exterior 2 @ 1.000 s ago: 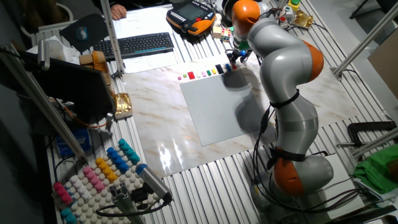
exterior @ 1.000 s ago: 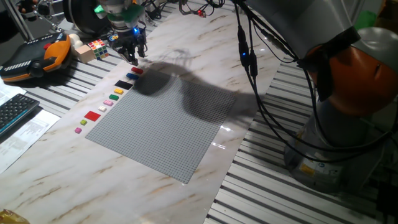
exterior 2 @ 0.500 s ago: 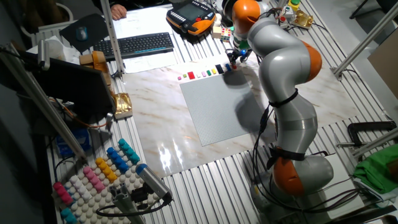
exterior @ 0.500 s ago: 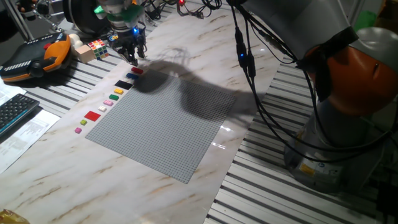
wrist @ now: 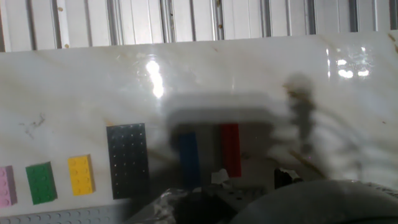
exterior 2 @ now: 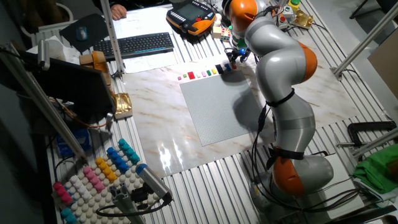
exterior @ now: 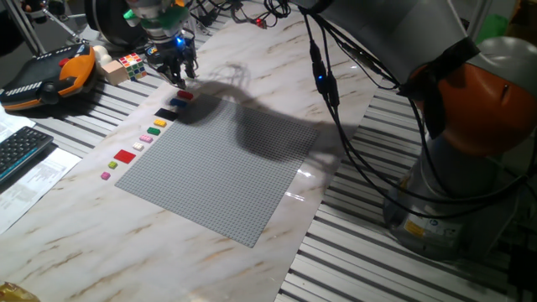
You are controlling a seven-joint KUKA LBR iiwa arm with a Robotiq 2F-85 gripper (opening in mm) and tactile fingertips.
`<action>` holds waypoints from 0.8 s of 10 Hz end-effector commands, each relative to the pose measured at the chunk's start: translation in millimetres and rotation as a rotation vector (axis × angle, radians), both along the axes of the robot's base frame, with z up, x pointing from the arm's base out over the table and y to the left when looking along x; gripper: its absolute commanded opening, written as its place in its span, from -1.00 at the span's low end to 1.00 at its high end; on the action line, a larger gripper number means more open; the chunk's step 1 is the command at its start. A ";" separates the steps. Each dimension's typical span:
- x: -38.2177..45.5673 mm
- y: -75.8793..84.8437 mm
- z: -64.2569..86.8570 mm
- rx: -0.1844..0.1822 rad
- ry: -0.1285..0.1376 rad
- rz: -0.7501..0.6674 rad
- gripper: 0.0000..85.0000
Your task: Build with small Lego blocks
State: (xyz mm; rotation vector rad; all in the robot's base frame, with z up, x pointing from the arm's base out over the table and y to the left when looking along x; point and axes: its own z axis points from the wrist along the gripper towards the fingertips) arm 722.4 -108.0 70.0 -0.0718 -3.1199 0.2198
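Tool (exterior: 179,78) shifted slightly, hovers above red block (exterior: 185,96); part open, holding nothing

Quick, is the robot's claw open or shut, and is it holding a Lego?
Gripper: part open; it hangs over the red block and nothing shows in its grasp.

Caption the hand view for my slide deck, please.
Claw hovers over red and blue bricks beside black brick.
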 end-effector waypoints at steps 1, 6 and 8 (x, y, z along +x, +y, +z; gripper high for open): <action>0.8 0.1 -3.4 0.001 -0.005 0.008 0.02; 5.4 -1.2 -14.9 -0.010 -0.068 0.026 0.02; 8.0 -3.7 -18.9 -0.009 -0.072 0.030 0.01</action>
